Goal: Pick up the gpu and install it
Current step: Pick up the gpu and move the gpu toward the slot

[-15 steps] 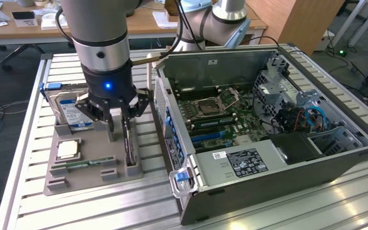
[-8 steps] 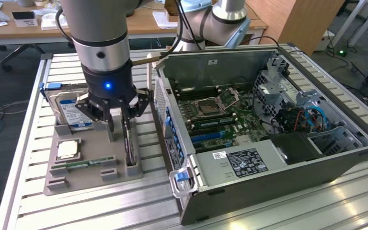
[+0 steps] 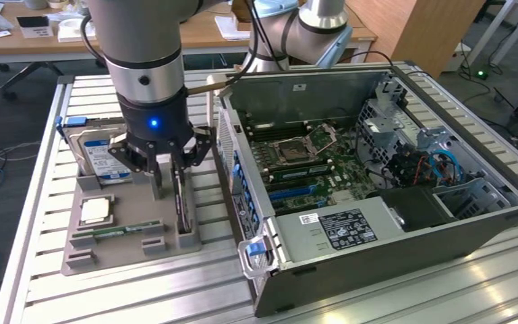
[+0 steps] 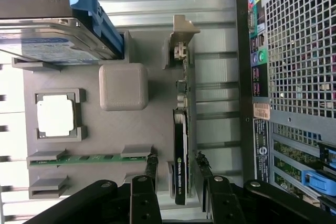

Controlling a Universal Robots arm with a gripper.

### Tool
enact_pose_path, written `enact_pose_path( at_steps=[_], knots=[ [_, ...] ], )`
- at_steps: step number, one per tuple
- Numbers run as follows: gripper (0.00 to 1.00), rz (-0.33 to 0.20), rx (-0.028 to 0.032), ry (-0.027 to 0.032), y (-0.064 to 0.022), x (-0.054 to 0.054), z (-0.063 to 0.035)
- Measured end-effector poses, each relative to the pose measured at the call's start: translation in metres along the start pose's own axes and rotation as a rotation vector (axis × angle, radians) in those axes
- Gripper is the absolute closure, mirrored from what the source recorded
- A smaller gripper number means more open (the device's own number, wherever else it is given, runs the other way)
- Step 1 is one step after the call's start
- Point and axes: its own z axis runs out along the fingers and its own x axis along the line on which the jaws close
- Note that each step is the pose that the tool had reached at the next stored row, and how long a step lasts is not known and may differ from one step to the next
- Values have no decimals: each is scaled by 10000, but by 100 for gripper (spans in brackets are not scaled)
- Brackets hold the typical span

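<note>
The gpu stands on edge in a slot at the right side of the grey holder, next to the open computer case. In the wrist view the gpu shows its black face and green board edge, with the metal bracket toward the far end. My gripper is low over the card and open. Its fingertips straddle the card, one on each side, with a gap between each and the card. Nothing is held. The case's motherboard lies exposed, with blue expansion slots.
The holder also carries a silver hard drive in a blue bracket, a CPU and a RAM stick. The case's rear panel stands close beside the card. A second robot base stands behind the case.
</note>
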Motion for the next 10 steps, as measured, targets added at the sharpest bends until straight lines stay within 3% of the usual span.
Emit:
enact_pose_path(
  at_steps=[10],
  knots=[
    [58, 0, 1, 0, -1, -19, 14]
  ],
)
